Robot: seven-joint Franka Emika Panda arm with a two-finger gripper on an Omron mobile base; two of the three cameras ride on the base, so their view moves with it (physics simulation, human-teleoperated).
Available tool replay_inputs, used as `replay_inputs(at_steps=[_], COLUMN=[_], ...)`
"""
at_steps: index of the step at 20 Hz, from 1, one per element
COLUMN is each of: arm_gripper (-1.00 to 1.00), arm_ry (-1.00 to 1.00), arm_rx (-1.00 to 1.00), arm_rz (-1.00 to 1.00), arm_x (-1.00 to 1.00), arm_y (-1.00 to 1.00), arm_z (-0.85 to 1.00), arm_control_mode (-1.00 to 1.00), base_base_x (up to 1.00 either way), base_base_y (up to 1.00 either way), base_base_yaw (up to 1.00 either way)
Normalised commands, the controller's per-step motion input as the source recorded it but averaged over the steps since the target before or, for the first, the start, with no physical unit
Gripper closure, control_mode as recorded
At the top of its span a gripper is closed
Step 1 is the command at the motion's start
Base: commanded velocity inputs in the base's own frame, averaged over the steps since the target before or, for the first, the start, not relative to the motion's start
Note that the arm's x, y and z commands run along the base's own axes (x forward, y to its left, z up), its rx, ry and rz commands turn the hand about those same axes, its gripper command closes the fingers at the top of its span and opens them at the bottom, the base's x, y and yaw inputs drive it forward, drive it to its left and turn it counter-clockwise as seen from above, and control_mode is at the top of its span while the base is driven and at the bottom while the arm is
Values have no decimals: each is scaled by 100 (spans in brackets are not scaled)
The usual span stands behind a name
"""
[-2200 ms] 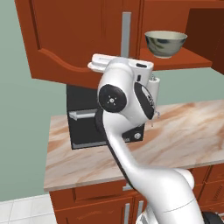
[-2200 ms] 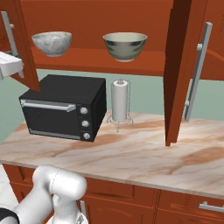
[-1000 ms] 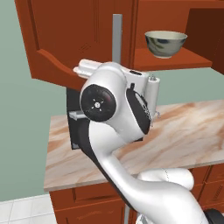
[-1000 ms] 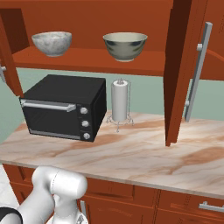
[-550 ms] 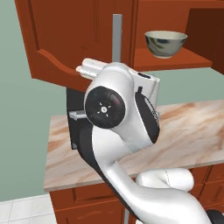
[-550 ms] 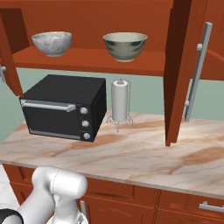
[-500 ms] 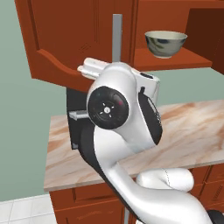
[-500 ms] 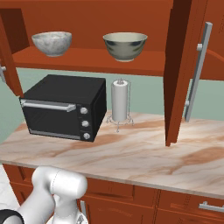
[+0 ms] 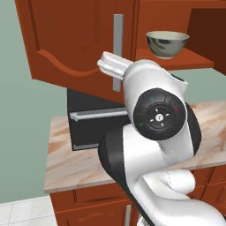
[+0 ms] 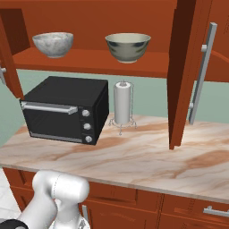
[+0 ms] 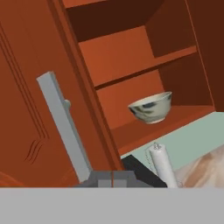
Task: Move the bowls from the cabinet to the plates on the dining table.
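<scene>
1. In the left base view, my arm crowds the near middle, and my hand (image 9: 110, 66) reaches up to the left door (image 9: 75, 39) of the cabinet, right at its grey bar handle (image 9: 118, 48). That door stands swung open. To the right, on the lower shelf (image 9: 176, 59), sits the patterned bowl (image 9: 167, 43), untouched.

2. In the right base view, both doors hang open and the cabinet (image 10: 112, 9) shows its shelf plainly. The speckled bowl (image 10: 53, 44) sits at the left, the patterned bowl (image 10: 128, 46) near the middle, well apart from each other. Below them, on the short counter (image 10: 147, 161), stand a black oven (image 10: 65, 109) and a paper towel roll (image 10: 123, 105).

3. In the hand view, my fingertips (image 11: 111, 178) are pressed together at the bottom edge, gripping nothing; the bar handle (image 11: 65, 127) rises just beside them. Beyond the door edge, the patterned bowl (image 11: 151, 107) rests on its shelf, with the towel roll (image 11: 162, 164) below.

4. My judgement: the cabinet is opened and nothing more is done. Both bowls are yet to be fetched, and no plates or dining table appear here, so I expect driving ahead. First I must open my fingers and reach for a bowl.
</scene>
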Motion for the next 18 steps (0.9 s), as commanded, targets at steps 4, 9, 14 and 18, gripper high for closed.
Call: replay_inputs(at_steps=[4,9,14,18], arm_gripper=[100,100,100,100], arm_ry=[-2,-2,-3,-3], arm_rx=[12,12,11,11], arm_rz=[14,14,15,15], arm_x=[-25,-18,-9,-4], arm_y=[-14,-12,-11,-13], arm_z=[8,6,7,7], arm_control_mode=[-100,-100,-100,-100], base_base_x=[0,0,0,0], base_base_y=[0,0,0,0], base_base_yaw=[0,0,0,0])
